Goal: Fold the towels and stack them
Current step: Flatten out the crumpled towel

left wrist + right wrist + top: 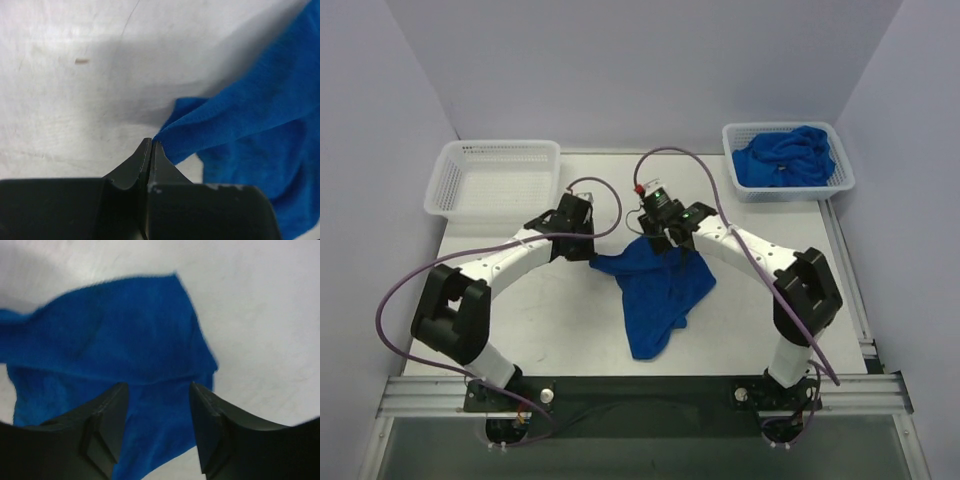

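Observation:
One royal-blue towel (655, 290) lies crumpled in the middle of the table, and its left corner is drawn out toward my left gripper (593, 256). In the left wrist view that gripper (151, 143) is shut, and the towel (250, 115) tapers to a corner right at its tips, held a little above the table. My right gripper (662, 240) hangs over the towel's top edge. It (157, 386) is open, with the towel (125, 335) lying below and nothing between the fingers (107, 425). More blue towels (785, 158) are piled in a basket at the back right.
A white mesh basket (840, 160) at the back right holds the piled towels. Another white mesh basket (495, 178) stands at the back left with nothing in it. Grey walls close in the table on three sides. A metal rail (640, 390) runs along the near edge.

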